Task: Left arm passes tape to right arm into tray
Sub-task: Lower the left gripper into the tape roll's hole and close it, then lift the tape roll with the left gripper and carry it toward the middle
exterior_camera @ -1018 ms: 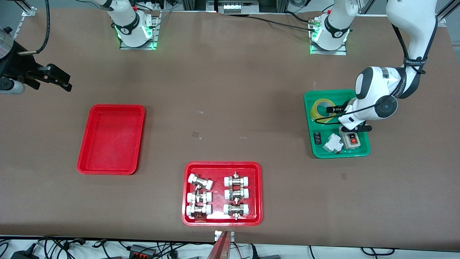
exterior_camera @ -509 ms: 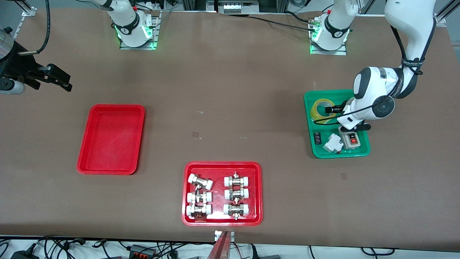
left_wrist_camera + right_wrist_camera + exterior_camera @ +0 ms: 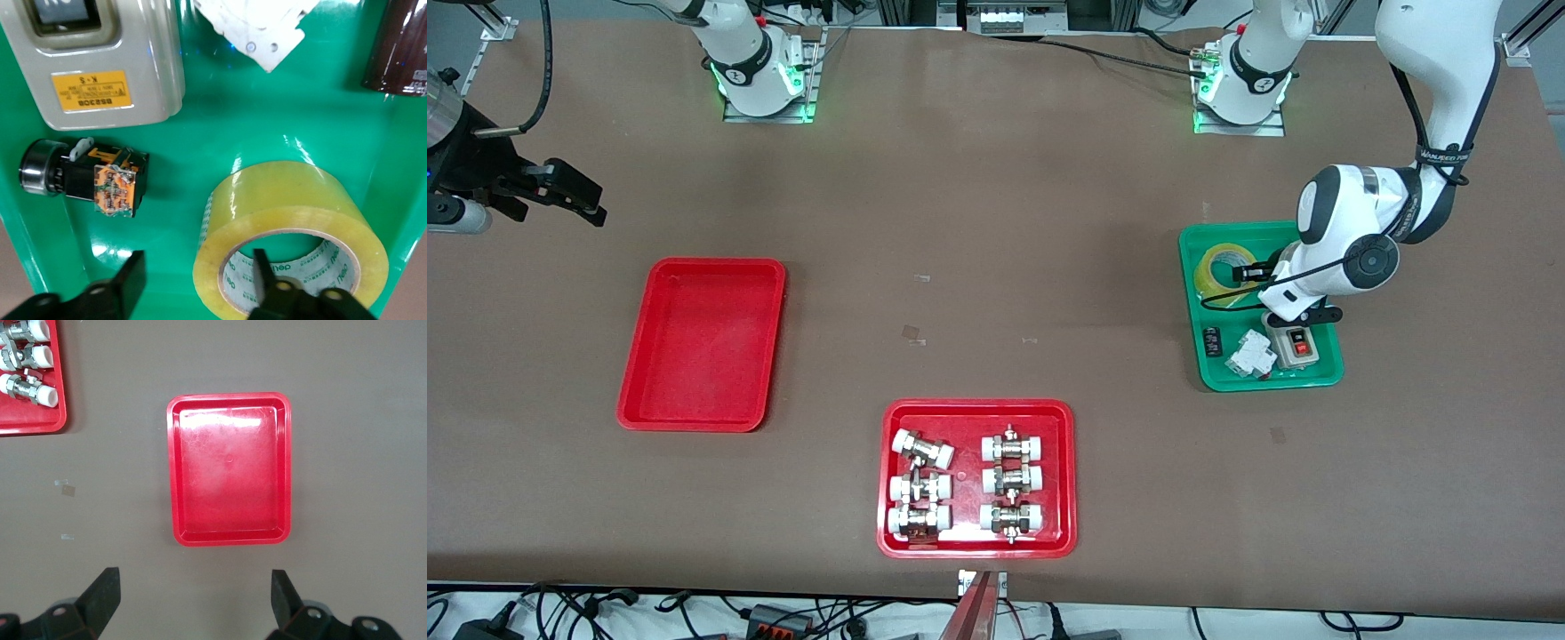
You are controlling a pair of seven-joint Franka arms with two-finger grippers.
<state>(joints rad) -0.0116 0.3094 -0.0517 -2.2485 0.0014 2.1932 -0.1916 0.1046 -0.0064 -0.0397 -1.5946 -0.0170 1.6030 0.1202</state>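
Tape (image 3: 1221,270) lies flat in the green tray (image 3: 1259,378) at the left arm's end of the table, while the right gripper (image 3: 560,191) waits spread wide above bare table, farther from the front camera than the plain red tray (image 3: 633,373). The left gripper (image 3: 197,272) is spread across the roll's wall, one finger (image 3: 265,273) inside the pale core, the other outside.

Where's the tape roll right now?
The tape lies in the green tray at the left arm's end, with the open left gripper straddling its wall.

green tray (image 3: 1190,307), red fittings tray (image 3: 1064,480)
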